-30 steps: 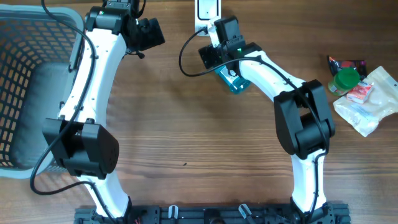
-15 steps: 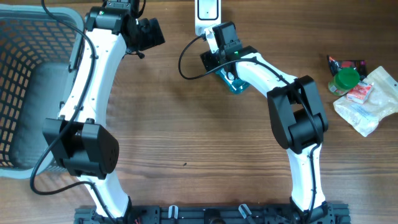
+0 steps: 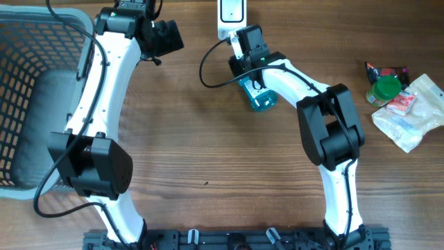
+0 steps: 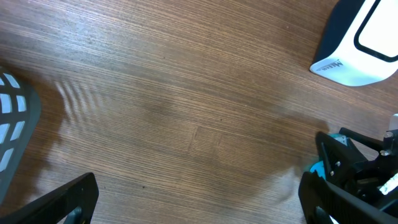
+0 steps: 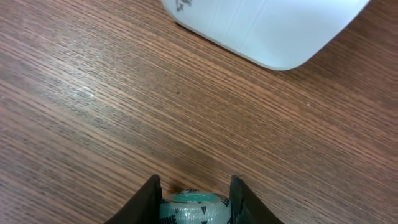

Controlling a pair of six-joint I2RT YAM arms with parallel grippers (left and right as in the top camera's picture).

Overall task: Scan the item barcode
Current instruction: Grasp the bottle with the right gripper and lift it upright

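We see our right gripper [image 5: 194, 186] clamped on a teal bottle [image 5: 194, 208], a white scanner [image 5: 267, 28] just ahead of it, our left gripper [image 4: 199, 200] spread wide.

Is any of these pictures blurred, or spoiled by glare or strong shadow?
Overhead: sharp, evenly lit, only soft shadows on the table. Left wrist: the wood is smeared in ripples beside the basket, with pale glare above. Right wrist: sharp grain, a faint sheen; the teal item is cropped at the bottom edge.
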